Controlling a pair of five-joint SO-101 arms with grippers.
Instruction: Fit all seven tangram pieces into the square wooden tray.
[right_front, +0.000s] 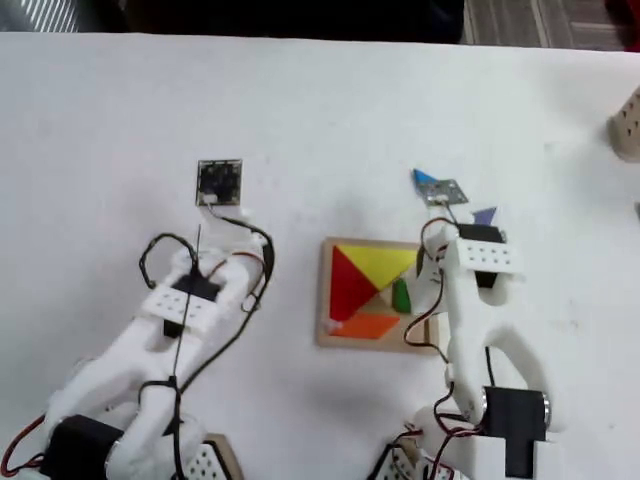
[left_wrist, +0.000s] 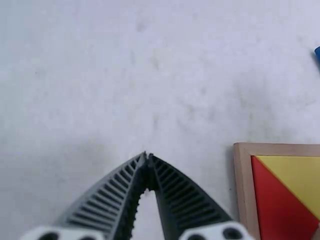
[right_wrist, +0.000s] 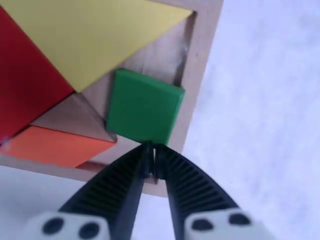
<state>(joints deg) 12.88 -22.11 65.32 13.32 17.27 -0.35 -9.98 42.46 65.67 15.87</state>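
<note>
Right end effector (right_wrist: 150, 150) pressed together, tips against green square piece (right_wrist: 142, 107) in square wooden tray (right_wrist: 202, 60); left end effector (left_wrist: 148, 162) likewise together, over white desk (left_wrist: 150, 75)

Bright, even light washes the white tabletop (right_front: 320, 100) almost to glare, leaving only faint, soft-edged shadows.

green square (right_wrist: 142, 107), yellow triangle (right_wrist: 95, 35), red triangle (right_wrist: 25, 85)

Right arm (right_front: 480, 300) covers tray (right_front: 325, 300) right edge, half hides purple piece (right_front: 486, 214); blue piece (left_wrist: 318, 52) cropped.
</note>
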